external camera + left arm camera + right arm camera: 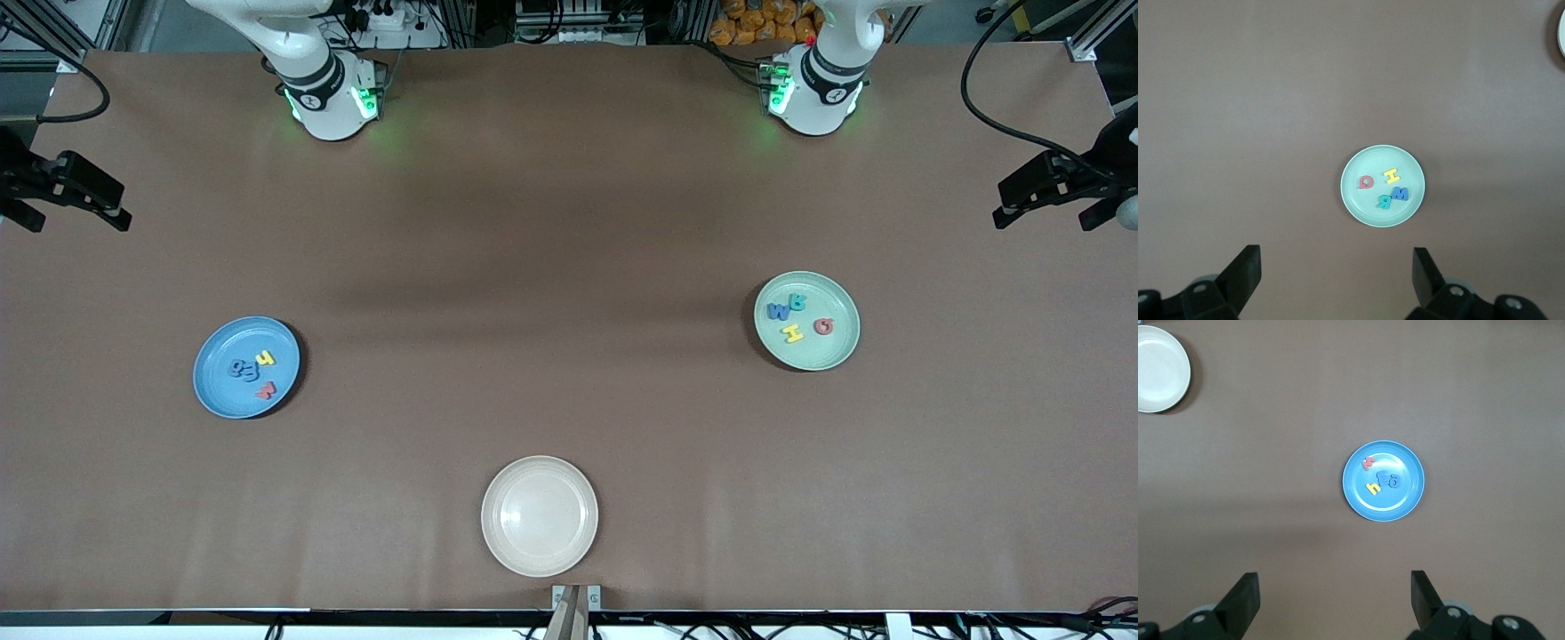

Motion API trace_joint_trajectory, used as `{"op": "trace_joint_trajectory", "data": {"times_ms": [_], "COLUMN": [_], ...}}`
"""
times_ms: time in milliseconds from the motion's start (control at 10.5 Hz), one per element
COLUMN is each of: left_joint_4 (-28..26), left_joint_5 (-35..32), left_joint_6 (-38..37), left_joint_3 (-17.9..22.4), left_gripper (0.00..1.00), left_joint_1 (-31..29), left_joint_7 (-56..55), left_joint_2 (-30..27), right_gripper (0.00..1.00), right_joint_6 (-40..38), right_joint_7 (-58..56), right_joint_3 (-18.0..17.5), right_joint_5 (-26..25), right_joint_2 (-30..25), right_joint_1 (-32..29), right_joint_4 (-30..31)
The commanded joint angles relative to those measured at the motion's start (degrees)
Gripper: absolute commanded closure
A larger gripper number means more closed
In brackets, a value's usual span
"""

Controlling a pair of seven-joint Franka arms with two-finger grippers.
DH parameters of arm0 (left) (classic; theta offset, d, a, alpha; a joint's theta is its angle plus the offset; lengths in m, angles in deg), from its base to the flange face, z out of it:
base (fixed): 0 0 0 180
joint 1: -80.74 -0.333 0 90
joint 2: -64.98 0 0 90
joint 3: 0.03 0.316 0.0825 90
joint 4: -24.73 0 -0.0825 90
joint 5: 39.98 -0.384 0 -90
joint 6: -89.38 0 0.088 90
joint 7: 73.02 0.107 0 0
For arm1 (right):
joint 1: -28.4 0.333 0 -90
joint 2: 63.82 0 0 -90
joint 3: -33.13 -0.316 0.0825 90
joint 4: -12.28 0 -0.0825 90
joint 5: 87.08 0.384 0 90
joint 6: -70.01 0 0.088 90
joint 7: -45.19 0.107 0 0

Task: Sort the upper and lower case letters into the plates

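I found all eight letters already sorted. Four lay in the blue plate (246, 367), toward the right arm's end of the table: a yellow letter (265, 359), two blue ones (244, 368) and a red one (265, 389). Four lay in the green plate (806, 321), toward the left arm's end: a blue W (779, 311), a teal letter (797, 302), a yellow H (792, 333) and a red one (824, 326). The white plate (540, 516), nearest the front camera, held nothing.

The left gripper (1337, 267) hung high over the table, the green plate ahead of its fingertips; its jaws were released and held nothing. The right gripper (1335, 587) hung likewise before the blue plate, jaws released. I judged no further pick was required.
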Motion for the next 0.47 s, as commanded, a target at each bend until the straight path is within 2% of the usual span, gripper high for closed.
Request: {"op": "trace_joint_trajectory", "data": {"times_ms": [0,285,380], "left_joint_4": [0.90,0.90,0.90], "left_joint_5": [-1.16,-1.16,-1.16], "left_joint_6": [-1.18,-1.18,-1.18], "left_joint_3": [2.71,12.02,12.05], "left_gripper": [0.00,0.00,0.00], "left_joint_1": [2.40,11.09,11.12], "left_joint_7": [0.91,0.91,0.91], "left_joint_2": [-0.03,-0.03,-0.03], "right_gripper": [0.00,0.00,0.00], "right_joint_6": [-0.71,-0.71,-0.71], "right_joint_7": [-0.75,-0.75,-0.75], "right_joint_3": [-0.19,-0.19,-0.19], "right_joint_5": [0.84,0.84,0.84], "right_joint_2": [0.16,0.16,0.16], "right_joint_1": [-0.29,-0.29,-0.29], "right_joint_4": [-0.88,-0.79,-0.79]}}
